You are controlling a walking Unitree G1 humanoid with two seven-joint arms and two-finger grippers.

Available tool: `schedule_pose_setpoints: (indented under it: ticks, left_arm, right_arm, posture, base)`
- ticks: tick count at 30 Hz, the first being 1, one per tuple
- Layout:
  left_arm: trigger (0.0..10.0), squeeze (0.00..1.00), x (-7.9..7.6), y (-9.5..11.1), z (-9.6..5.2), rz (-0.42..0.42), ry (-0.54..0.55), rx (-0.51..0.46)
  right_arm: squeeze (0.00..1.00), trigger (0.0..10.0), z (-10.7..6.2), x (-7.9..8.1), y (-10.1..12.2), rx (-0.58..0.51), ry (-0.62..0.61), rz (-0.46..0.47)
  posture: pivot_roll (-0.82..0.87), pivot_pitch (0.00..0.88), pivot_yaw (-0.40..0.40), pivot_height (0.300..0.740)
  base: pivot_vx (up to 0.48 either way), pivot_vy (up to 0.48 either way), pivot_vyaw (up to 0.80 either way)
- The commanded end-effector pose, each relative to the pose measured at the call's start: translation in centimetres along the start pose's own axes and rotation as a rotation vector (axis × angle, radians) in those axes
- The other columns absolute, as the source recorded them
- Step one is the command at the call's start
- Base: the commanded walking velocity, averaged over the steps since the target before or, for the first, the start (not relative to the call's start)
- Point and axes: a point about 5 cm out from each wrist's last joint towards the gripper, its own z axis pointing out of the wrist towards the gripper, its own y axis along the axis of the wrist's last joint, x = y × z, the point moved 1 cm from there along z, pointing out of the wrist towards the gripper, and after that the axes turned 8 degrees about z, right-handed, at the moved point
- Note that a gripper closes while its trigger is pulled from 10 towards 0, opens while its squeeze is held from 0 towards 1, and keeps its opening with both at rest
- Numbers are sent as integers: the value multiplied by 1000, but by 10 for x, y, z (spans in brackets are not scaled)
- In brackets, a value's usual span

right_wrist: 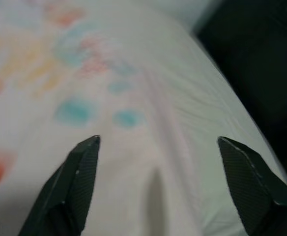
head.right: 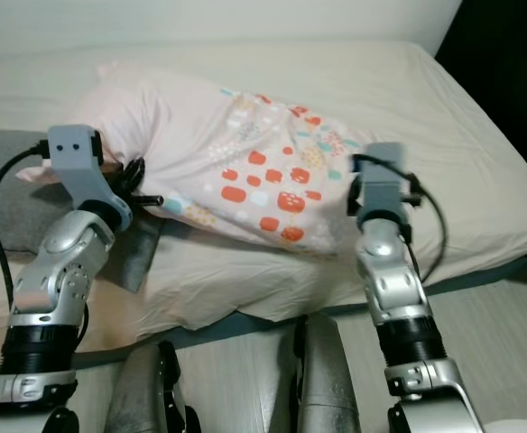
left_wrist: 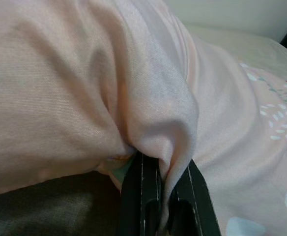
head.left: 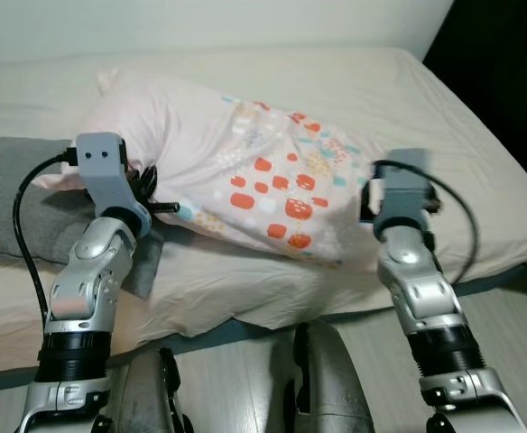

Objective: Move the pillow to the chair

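Observation:
A pale pink pillow (head.left: 236,153) with red, orange and teal spots lies across the cream bed (head.left: 444,117). My left gripper (left_wrist: 163,196) is shut on a fold of the pillow's pink cover at its left end, the cloth pinched between the two black fingers (left_wrist: 139,196). My right gripper (right_wrist: 158,182) stands open at the pillow's right end, its fingers (right_wrist: 79,177) spread wide just above the spotted cloth and the sheet. In the head views the left wrist (head.left: 101,167) and right wrist (head.left: 399,194) flank the pillow.
A grey pillow (head.left: 20,194) lies on the bed to the left, partly under the pink one. The bed's front edge (head.left: 245,329) runs just before my legs (head.left: 322,379). A dark gap (head.left: 507,63) lies to the right of the bed.

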Motion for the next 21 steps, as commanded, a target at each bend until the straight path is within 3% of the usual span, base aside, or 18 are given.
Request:
schedule_pose_setpoints:
  ticks: [1,2,3,5,6,7,9,11,16,21]
  left_arm:
    - [0,0,-2,-9,-4,1,-1,34]
    - [0,0,-2,-9,-5,1,-1,34]
    - [0,0,-2,-9,-5,1,-1,34]
    - [0,0,-2,-10,-7,1,1,36]
    - [0,0,-2,-10,-7,1,1,36]
    - [0,0,-1,-10,-8,2,5,39]
    - [0,0,-1,-10,-8,2,5,39]
    - [0,0,-1,-10,-8,2,6,39]
    - [0,0,0,-10,-9,3,8,39]
    - [0,0,1,-10,-10,3,8,44]
  right_arm:
    - [0,10000,0,12,-7,9,98,-123]
    - [0,10000,-2,22,-1,-24,184,-197]
    - [0,10000,-2,22,-1,-24,184,-197]
    - [0,10000,-6,39,9,-78,312,-266]
    - [0,10000,-6,39,9,-78,312,-266]
    - [0,10000,-20,65,18,-95,513,-201]
    - [0,10000,-20,65,18,-95,513,-201]
    - [0,10000,-42,88,25,-92,695,-167]
    - [0,10000,-62,97,27,-79,785,-176]
    - [0,10000,-75,95,23,-38,810,-201]
  posture:
    - [-24,210,-42,574]
    - [-26,207,-44,574]
    - [-26,207,-44,574]
    - [-29,203,-47,574]
    - [-29,203,-47,574]
    - [-25,198,-51,574]
    - [-25,198,-51,574]
    - [-23,197,-53,574]
    - [-22,198,-56,574]
    - [-27,210,-50,574]
  base:
    - [0,0,0]
    - [0,0,0]
    - [0,0,0]
    - [0,0,0]
    - [0,0,0]
    - [0,0,0]
    - [0,0,0]
    - [0,0,0]
    - [0,0,0]
    - [0,0,0]
